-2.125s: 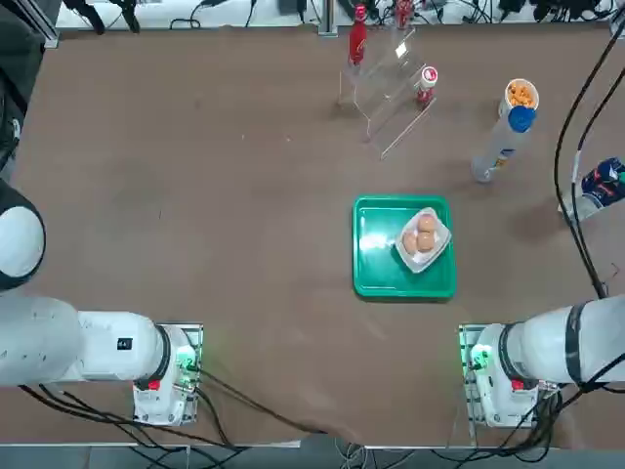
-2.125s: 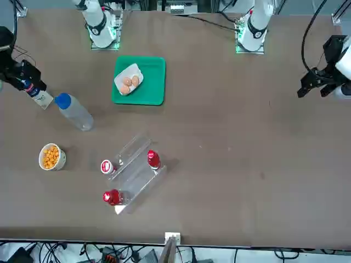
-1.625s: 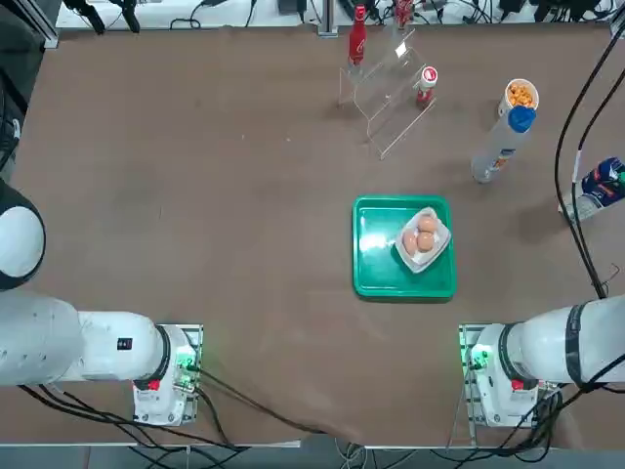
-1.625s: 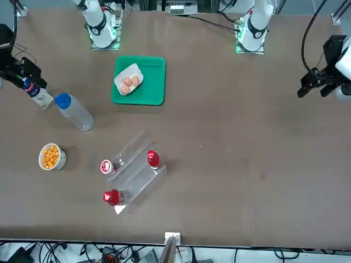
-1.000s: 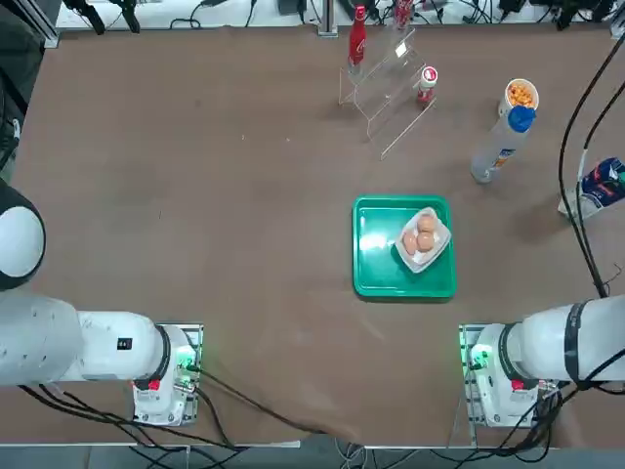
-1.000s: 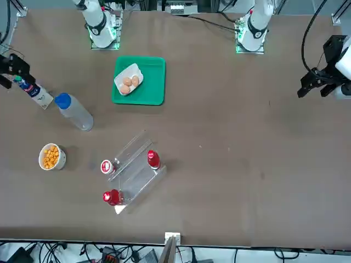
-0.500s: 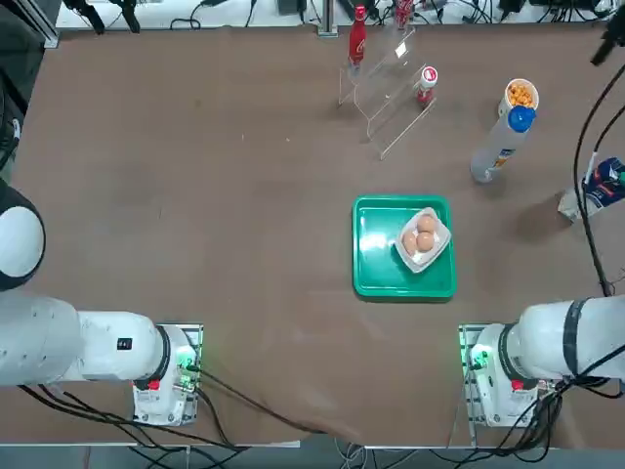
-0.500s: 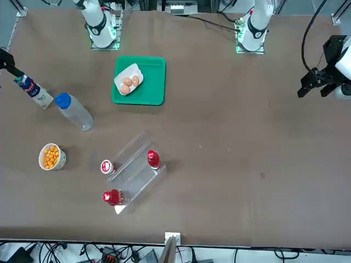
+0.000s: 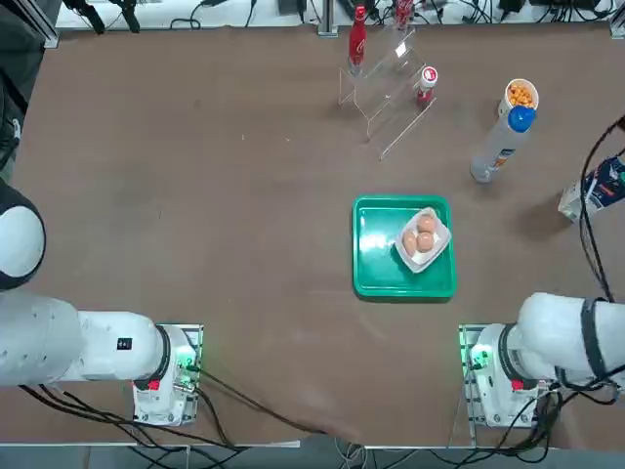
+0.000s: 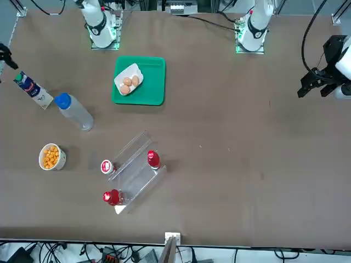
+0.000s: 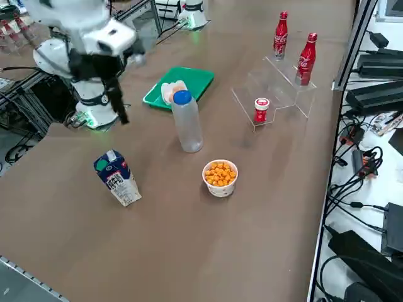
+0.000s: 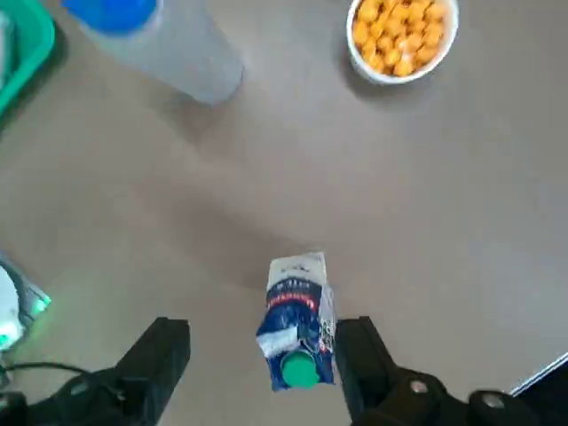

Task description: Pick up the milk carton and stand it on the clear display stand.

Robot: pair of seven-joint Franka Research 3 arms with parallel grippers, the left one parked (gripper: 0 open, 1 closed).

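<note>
The milk carton [image 11: 118, 177] stands upright near the table's right edge, blue on top with a green cap and a white body; it also shows as carton [image 9: 596, 191] and carton [image 10: 33, 90]. My right gripper [image 12: 260, 342] hangs well above it, open, its fingers [image 12: 164, 351] on either side of the carton [image 12: 297, 324] without touching it. The clear display stand [image 9: 383, 98] sits at the far side of the table, away from the carton; it is the same stand [image 11: 277, 85].
A tall bottle with a blue cap [image 11: 187, 123] and a cup of orange balls [image 11: 220, 176] stand close to the carton. A green tray [image 9: 376, 278] holds a dish of eggs. Two red bottles [image 11: 306, 56] and a red can [image 11: 261, 110] are at the stand.
My right gripper has come down toward the carton near the table's right edge, leaving the top view. The carton stays where it was.
</note>
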